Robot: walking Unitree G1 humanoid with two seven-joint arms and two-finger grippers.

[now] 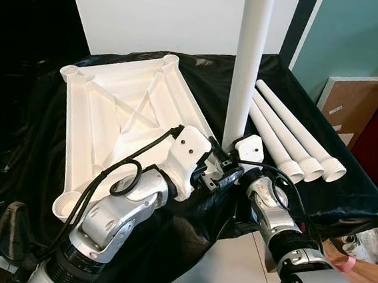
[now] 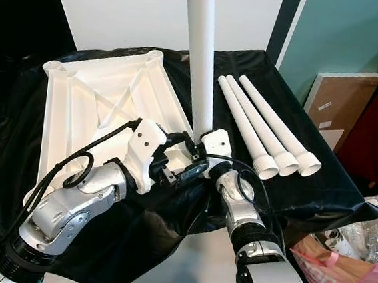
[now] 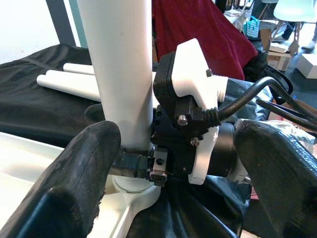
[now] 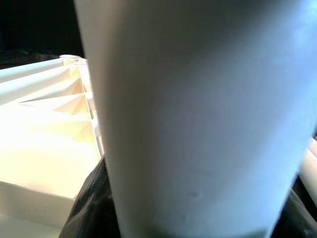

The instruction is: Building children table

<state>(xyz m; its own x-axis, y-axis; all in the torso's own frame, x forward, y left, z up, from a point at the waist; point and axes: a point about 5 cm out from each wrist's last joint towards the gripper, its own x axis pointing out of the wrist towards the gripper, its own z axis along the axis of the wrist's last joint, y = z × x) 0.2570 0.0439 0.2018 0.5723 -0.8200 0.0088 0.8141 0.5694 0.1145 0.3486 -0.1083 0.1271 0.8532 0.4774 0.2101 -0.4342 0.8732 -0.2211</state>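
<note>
Fingers [image 3: 133, 163] of the right gripper [image 3: 148, 166] were clamped around the base of the upright leg [image 1: 248, 67], a white tube standing vertical at the near right corner of the tabletop [image 1: 121, 118]. Its lower end sat in the corner socket [image 3: 136, 191]. The left gripper [image 2: 172, 173] was just beside the same corner, its two black fingers [image 3: 74, 183] spread apart on either side of the leg and the right gripper, not closed on anything. The tabletop lay upside down, ribbed underside facing up, round sockets at its other corners. Three more legs [image 1: 296, 142] lay side by side to the right of the standing one, threaded ends toward the robot, apart from the tabletop. All of it rested on a surface draped in black sheeting [image 1: 36, 133]. Beyond stood a white panel [image 1: 174, 16] and a teal wall [image 1: 360, 37], with a flat cardboard box [image 1: 350, 103] leaning at right.
</note>
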